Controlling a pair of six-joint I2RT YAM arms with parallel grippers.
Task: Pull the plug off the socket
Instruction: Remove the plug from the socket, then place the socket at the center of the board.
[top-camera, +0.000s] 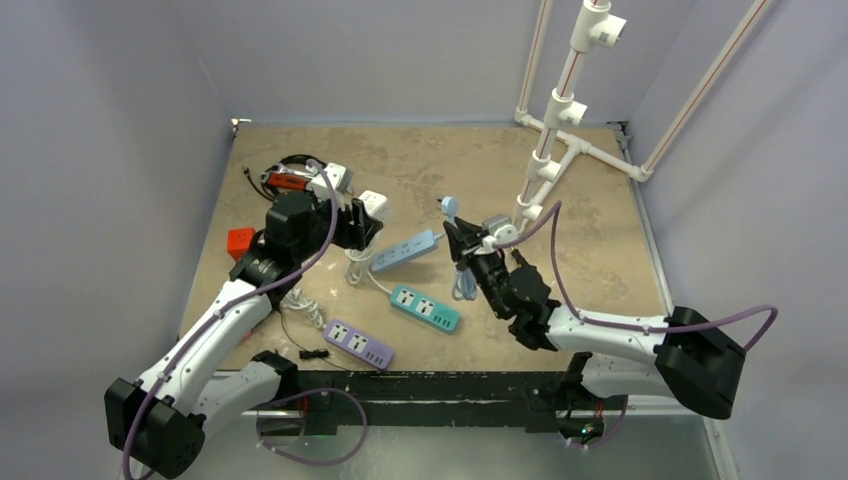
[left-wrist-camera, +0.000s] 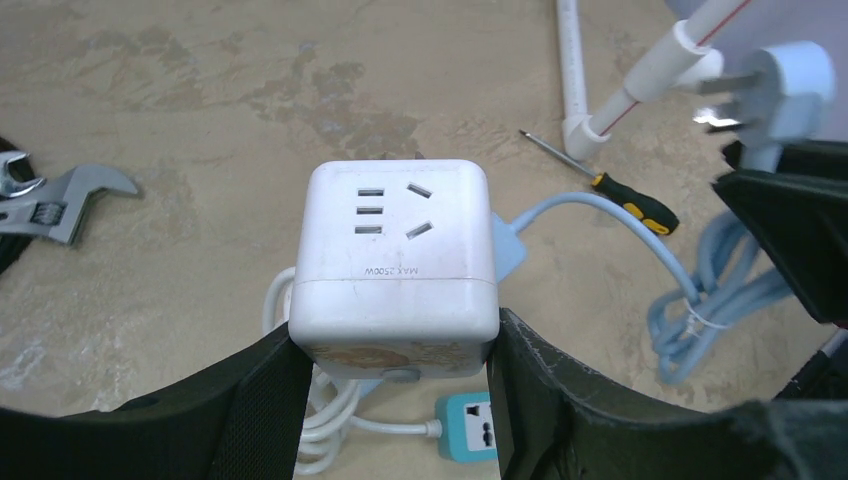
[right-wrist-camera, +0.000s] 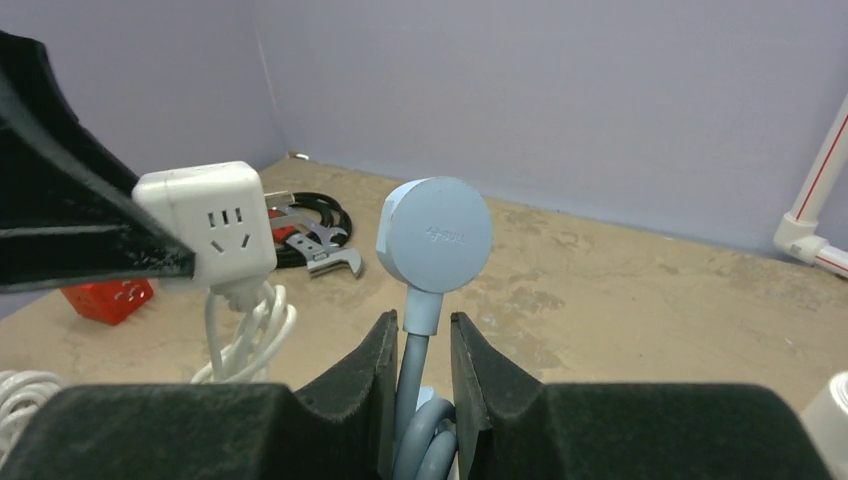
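Note:
A white cube socket (left-wrist-camera: 398, 250) hangs above the table, clamped by its lower sides in my left gripper (left-wrist-camera: 395, 350); its outlet face shows nothing plugged in. The round light-blue plug (right-wrist-camera: 438, 235) stands free in the air, a gap away from the socket (right-wrist-camera: 210, 225). My right gripper (right-wrist-camera: 418, 335) is shut on the plug's neck and cord just below the head. From above, the plug (top-camera: 449, 206) and right gripper (top-camera: 462, 238) are right of the socket (top-camera: 373, 205) and left gripper (top-camera: 360, 222). The plug's prongs (left-wrist-camera: 720, 100) point toward the socket.
On the table lie a blue power strip (top-camera: 405, 250), a teal one (top-camera: 425, 307) and a purple one (top-camera: 358, 343). A red box (top-camera: 240, 241), a wrench (left-wrist-camera: 60, 200), a screwdriver (left-wrist-camera: 630, 200) and a white pipe frame (top-camera: 560, 130) stand around. Coiled blue cord (left-wrist-camera: 710, 290) hangs below the plug.

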